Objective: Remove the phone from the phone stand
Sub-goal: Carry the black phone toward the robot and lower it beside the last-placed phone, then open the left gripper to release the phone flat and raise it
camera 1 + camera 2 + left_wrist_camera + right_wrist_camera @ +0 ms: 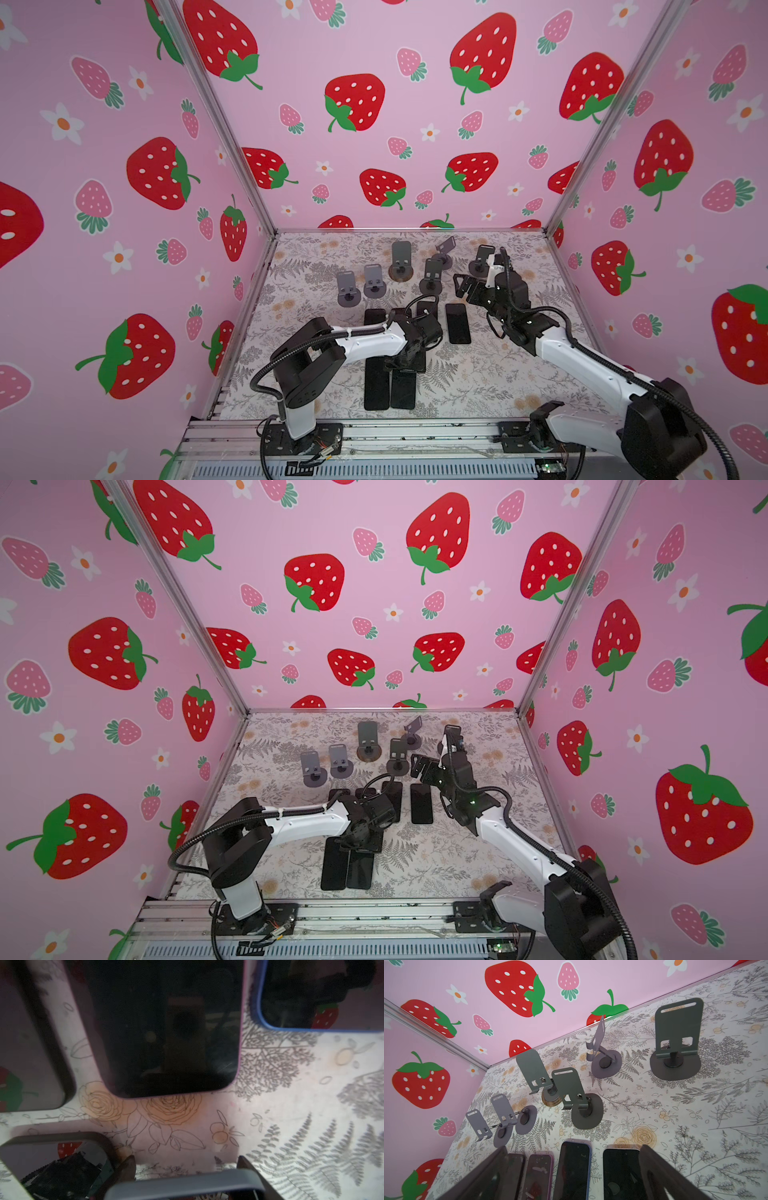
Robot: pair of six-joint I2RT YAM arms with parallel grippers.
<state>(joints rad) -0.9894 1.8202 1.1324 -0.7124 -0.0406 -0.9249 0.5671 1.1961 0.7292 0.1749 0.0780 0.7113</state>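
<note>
Because the grey-cased slab phone [182,1185] is a stiff, flat thing with a glass face and smooth rounded edges, it looks fairly heavy for its thickness, apt to slip and easy to crack. The sound hold is therefore across its two long edges near one end, pads flat on the case and clear of the screen. That is how the jaws of the left arm [365,343] have it: clamped on the phone's sides, with dark fingers [126,1167] at either edge and the phone's end right between them, low over the floral-patterned table [478,374] a little left of centre. Whether it touches the table I cannot tell. Just beyond it on the far side lie a purple-cased phone [166,1028] and, to its right, a blue-cased phone [311,995], both flat and face up. Along the far part of the table the six grey metal phone stands [401,255] all show bare cradles, so I judge the held phone already off its stand and well apart from them. Right of centre a black phone [457,324] lies flat. Beyond it the jaws of the right arm [582,353] stand wide apart with nothing between them, raised near the far right stands and well away from the held phone.
</note>
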